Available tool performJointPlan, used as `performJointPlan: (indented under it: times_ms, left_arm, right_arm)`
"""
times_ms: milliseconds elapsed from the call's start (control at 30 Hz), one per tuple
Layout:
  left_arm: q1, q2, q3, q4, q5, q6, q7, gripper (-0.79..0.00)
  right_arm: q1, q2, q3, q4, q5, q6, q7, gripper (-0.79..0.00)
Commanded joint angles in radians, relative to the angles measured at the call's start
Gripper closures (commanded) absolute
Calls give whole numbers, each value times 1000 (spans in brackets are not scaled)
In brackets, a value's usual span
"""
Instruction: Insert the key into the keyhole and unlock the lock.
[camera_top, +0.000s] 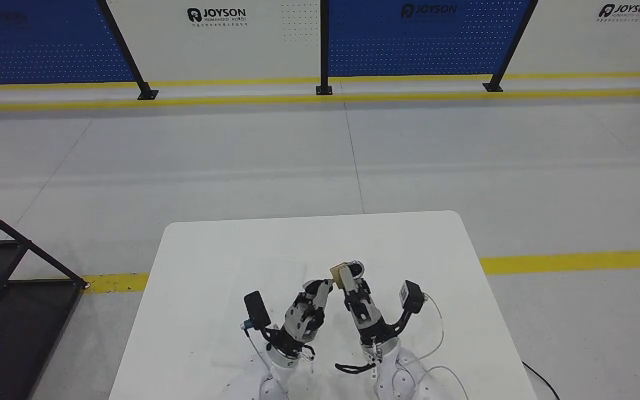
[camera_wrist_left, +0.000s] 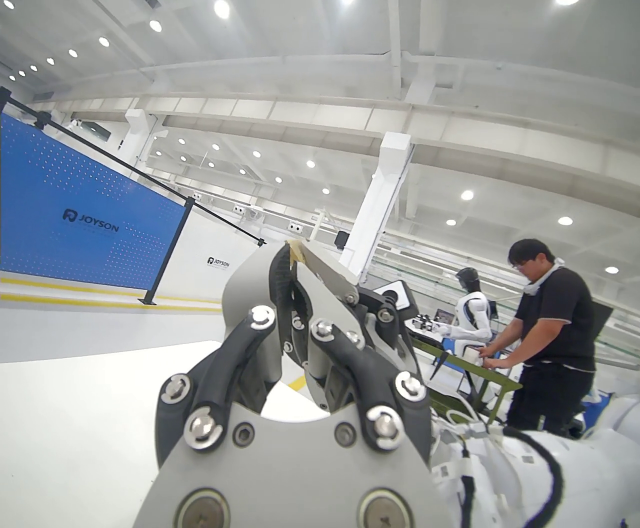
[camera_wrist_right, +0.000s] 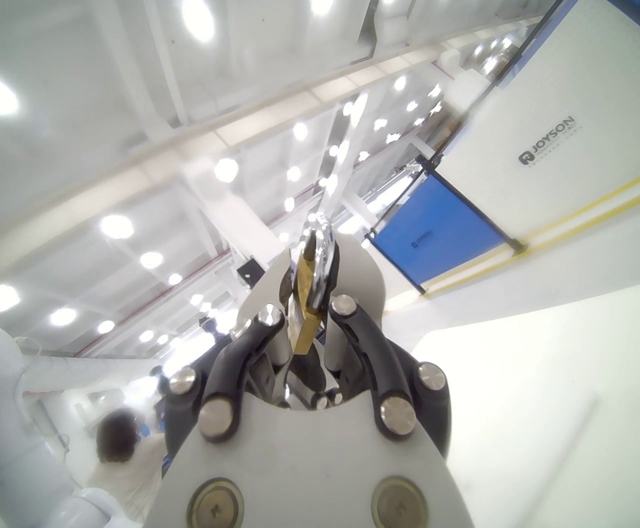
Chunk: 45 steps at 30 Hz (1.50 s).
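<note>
- Closest, at near edge of white table (camera_top: 220, 260): black box (camera_top: 257, 308) on left wrist, another on right wrist, each on the outer side, toward the side edges.
- Just ahead, about mid-width: left gripper (camera_wrist_left: 291, 257) and right gripper (camera_wrist_right: 314, 257) side by side, both tilted up toward the ceiling (camera_wrist_right: 150, 100).
- Left gripper: pressed together, black ribbed pads (camera_wrist_left: 278, 277) almost meeting, holding nothing; the small tan piece (camera_wrist_left: 298, 248) just past the tips is the padlock in the right gripper.
- Right gripper: clamped on a brass padlock (camera_wrist_right: 301, 315), body edge-on between the two fingers (camera_wrist_right: 360, 280), chrome shackle (camera_wrist_right: 325, 247) poking out past the tips.
- From above: padlock held over the table's near half, well in from both side edges, nearer the near edge than the far one. Left gripper tips just beside padlock body; touching or apart, cannot tell.
- Past the table: pale grey floor (camera_top: 400, 160), yellow floor line (camera_top: 560, 263) running out from behind both side edges.
- Farthest: double yellow stripe (camera_top: 250, 90), then barrier panels (camera_top: 60, 40), blue and white, on black posts (camera_top: 323, 50).
</note>
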Motion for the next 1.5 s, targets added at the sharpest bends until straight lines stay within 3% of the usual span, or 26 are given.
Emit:
performJointPlan:
  times_ms: [0,300,733,1033,1133,1333,1467]
  left_arm:
    - [-6,0,6,9,28,29,33,0]
    - [-36,3,27,56,183,213,147,0]
    - [-65,11,37,95,317,431,197,0]
    - [-65,13,43,88,248,396,201,0]
    - [-63,15,42,82,208,347,195,-148]
    - [-48,24,33,64,164,282,183,-203]
    - [-32,32,28,53,113,177,131,-222]
  right_arm:
    - [-1,0,1,-2,2,5,7,0]
    - [-5,0,4,-11,14,26,28,0]
    - [-9,1,7,-18,26,40,44,0]
    - [-11,0,7,-22,25,44,41,0]
    - [-12,0,8,-22,22,44,39,0]
    - [-12,0,10,-23,18,44,34,0]
    - [-12,0,12,-22,15,45,29,0]
